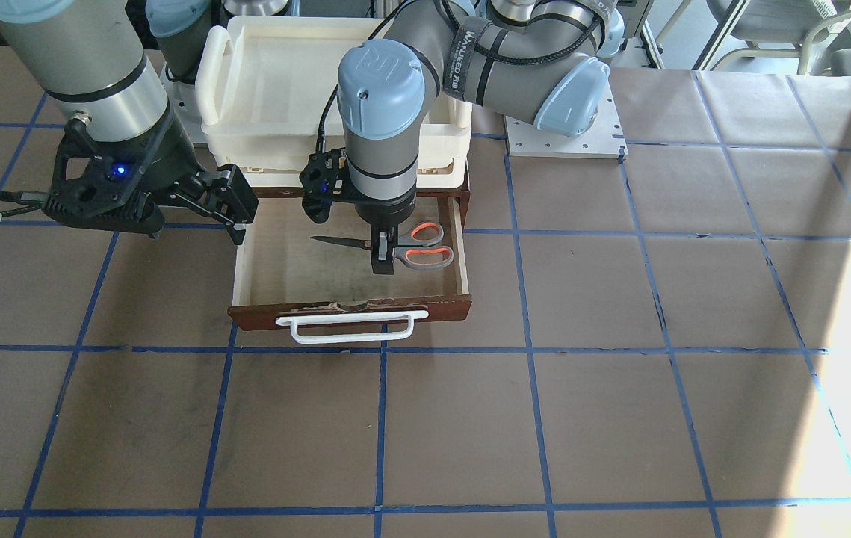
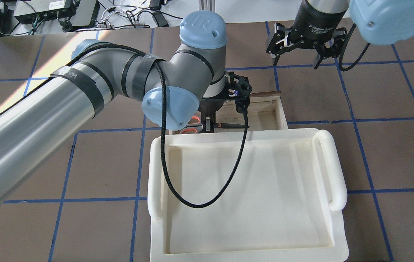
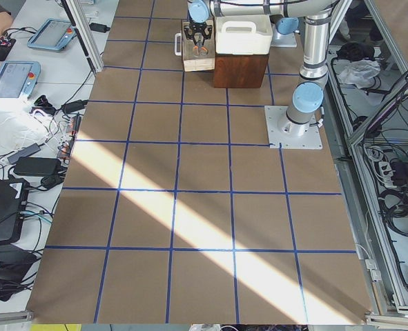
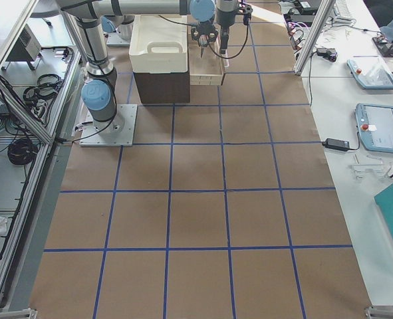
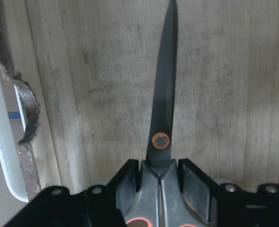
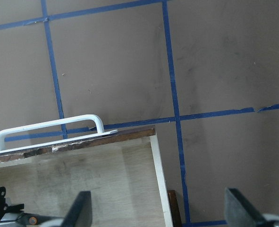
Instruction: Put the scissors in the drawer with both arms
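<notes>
The drawer (image 1: 350, 308) is pulled open, its white bar handle toward the front camera and its pale plywood floor showing. My left gripper (image 1: 382, 258) reaches straight down into it and is shut on the scissors (image 1: 414, 246) near their pivot. The blades point to that view's left and the grey, orange-lined loops to its right. The left wrist view shows the fingers (image 5: 130, 182) clamped on the scissors (image 5: 165, 109) over the drawer floor. My right gripper (image 1: 197, 228) is open and empty, above the drawer's side wall and front corner (image 6: 153, 137).
A cream-white plastic tray (image 2: 332, 171) sits on the cabinet behind the drawer, close to my left wrist. Brown table paper with blue tape lines (image 1: 530, 351) surrounds the drawer. My left arm's black cable (image 2: 177, 189) hangs over the tray.
</notes>
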Robot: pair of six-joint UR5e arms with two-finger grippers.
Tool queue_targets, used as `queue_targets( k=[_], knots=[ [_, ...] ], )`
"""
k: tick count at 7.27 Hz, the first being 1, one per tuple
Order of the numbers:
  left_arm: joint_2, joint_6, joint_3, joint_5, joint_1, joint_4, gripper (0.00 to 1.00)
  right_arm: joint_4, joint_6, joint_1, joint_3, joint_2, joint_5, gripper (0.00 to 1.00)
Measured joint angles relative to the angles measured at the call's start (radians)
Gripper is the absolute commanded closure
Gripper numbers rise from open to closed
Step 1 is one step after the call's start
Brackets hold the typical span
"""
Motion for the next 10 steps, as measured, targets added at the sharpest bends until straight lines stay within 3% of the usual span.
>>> queue_targets(
  k=[1, 2, 3, 4, 8, 10],
  knots=[
    [-0.007, -0.002, -0.009, 0.0, -0.003, 0.002, 1.0, -0.017, -0.04, 0.013, 0.012, 0.0, -0.025, 0.0],
    [-0.01, -0.004, -0.017, 0.001, -0.007, 0.003, 0.69, -0.03, -0.061, 0.019, 0.016, -0.002, -0.036, 0.0],
    [-0.012, -0.004, -0.02, 0.002, -0.011, 0.004, 0.32, -0.037, -0.069, 0.021, 0.014, -0.004, -0.037, 0.0],
    [-0.013, -0.004, -0.022, 0.002, -0.013, 0.005, 0.17, -0.045, -0.071, 0.022, 0.003, -0.008, -0.038, 0.0],
    [0.026, -0.037, 0.004, 0.0, 0.0, 0.019, 0.17, -0.056, -0.089, -0.016, -0.037, -0.008, -0.047, 0.0],
    [0.067, -0.209, 0.046, 0.0, 0.033, 0.005, 0.16, -0.044, -0.114, -0.058, -0.039, -0.012, -0.048, 0.0]
  ],
)
